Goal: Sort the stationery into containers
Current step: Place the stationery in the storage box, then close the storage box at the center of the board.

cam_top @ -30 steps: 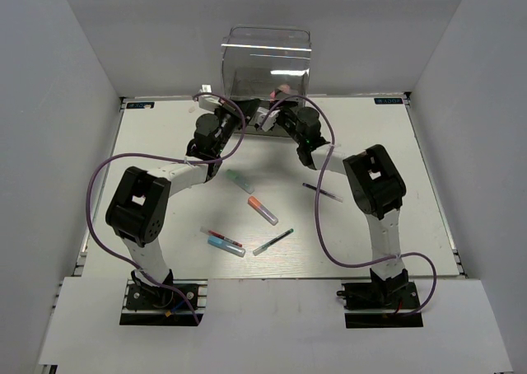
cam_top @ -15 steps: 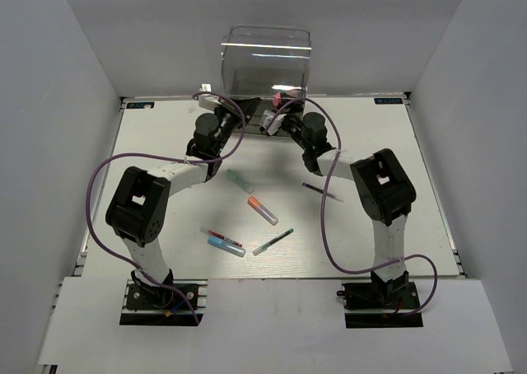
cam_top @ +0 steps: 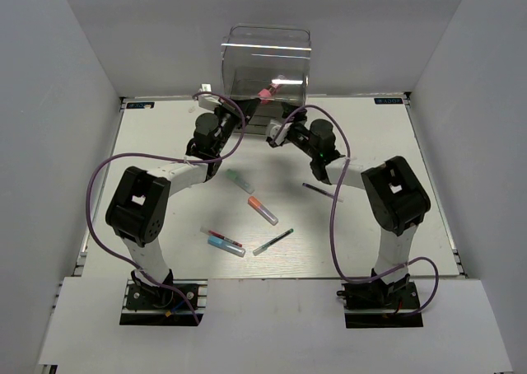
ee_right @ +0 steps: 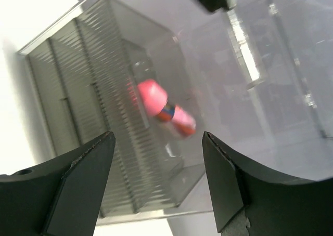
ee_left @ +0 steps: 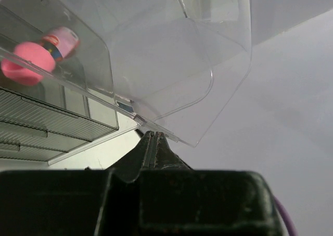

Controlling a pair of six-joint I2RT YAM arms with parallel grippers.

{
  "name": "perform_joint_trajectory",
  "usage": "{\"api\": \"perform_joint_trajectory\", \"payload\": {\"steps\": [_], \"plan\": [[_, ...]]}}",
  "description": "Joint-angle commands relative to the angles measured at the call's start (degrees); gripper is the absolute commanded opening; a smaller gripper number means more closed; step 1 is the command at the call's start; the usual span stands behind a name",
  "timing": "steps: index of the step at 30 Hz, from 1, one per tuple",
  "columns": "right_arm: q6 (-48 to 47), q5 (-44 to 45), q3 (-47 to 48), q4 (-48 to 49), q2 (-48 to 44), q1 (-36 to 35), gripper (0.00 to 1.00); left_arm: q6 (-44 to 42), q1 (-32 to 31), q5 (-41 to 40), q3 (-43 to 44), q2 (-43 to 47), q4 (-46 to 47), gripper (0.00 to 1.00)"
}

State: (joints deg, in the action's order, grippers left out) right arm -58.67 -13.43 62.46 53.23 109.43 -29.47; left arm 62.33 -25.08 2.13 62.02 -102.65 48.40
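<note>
The clear container (cam_top: 265,61) stands at the table's far edge, with its see-through lid raised open. A pink-capped marker (cam_top: 268,91) lies loose inside the container (ee_right: 164,108). My right gripper (ee_right: 156,179) is open just in front of it, holding nothing, and in the top view it (cam_top: 276,133) sits beside my left gripper. My left gripper (ee_left: 151,136) is shut, its tips at the raised clear lid's edge; it (cam_top: 239,114) is high up at the container's front, near the middle. I cannot tell whether it pinches the lid.
On the table lie a green-capped marker (cam_top: 240,179), an orange-capped marker (cam_top: 263,210), a thin dark pen (cam_top: 323,192), a green pen (cam_top: 272,242), a blue marker (cam_top: 226,245) and a red pen (cam_top: 221,236). Purple cables loop off both arms.
My right gripper opened, let go of the pink marker into the container, and drew back. The left gripper has not moved.
</note>
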Motion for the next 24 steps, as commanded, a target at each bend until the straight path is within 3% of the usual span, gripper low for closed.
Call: {"api": "perform_joint_trajectory", "payload": {"steps": [1,8,13,18,24], "plan": [[1.63,-1.16,-1.89,1.79,-3.95,0.21,0.74,-0.54,0.03,0.15,2.14,2.81,2.22,0.0],[2.94,-0.81,-5.76,2.75,-6.85,0.38,0.74,-0.54,0.03,0.15,1.09,3.33,2.22,0.0],[6.9,-0.54,-11.37,0.03,-14.65,0.38,0.67,-1.15,0.03,-0.37,-1.45,4.38,0.21,0.0],[16.21,3.75,-14.38,-14.18,-23.71,0.47,0.61,-1.15,0.03,-0.9,-5.5,4.92,-5.15,0.15],[25.8,9.81,-18.68,-20.7,-30.05,1.43,0.63,-1.15,0.03,-0.9,-10.77,5.44,-6.3,0.3]]}}
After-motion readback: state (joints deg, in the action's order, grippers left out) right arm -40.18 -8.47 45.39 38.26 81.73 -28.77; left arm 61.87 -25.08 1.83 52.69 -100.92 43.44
